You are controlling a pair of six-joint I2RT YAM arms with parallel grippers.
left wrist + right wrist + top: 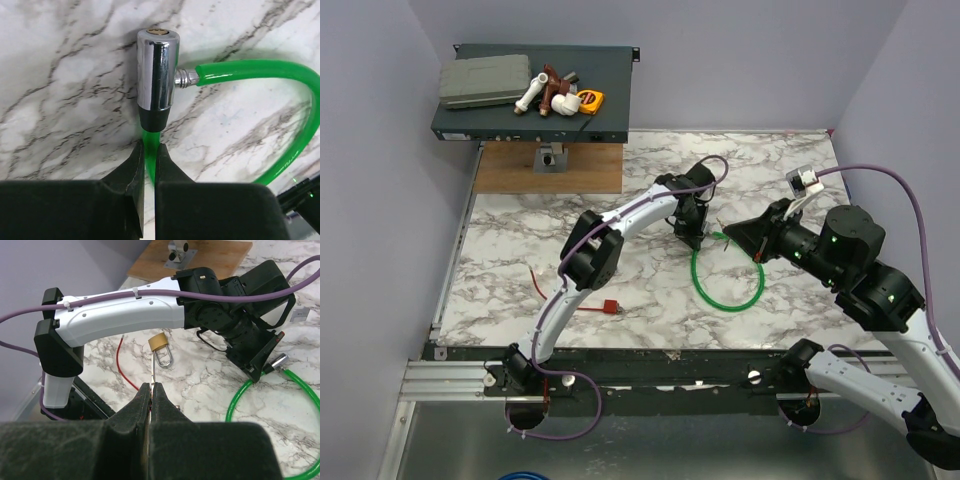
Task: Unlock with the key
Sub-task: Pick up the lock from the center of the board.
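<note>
Right gripper (151,389) is pinched tight on the key (152,369), thin blade poking straight out past its fingertips. Left gripper (149,152) is clamped on the green cable (260,70) just below the chrome lock barrel (157,70).

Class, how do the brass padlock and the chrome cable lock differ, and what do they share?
The brass padlock has a gold body; the chrome cable lock is a silvery cylinder. The padlock closes with a rigid shackle, the cable lock with a bendy green cable. The left gripper pinches that cable; no gripper holds the padlock. Both are metal locks.
</note>
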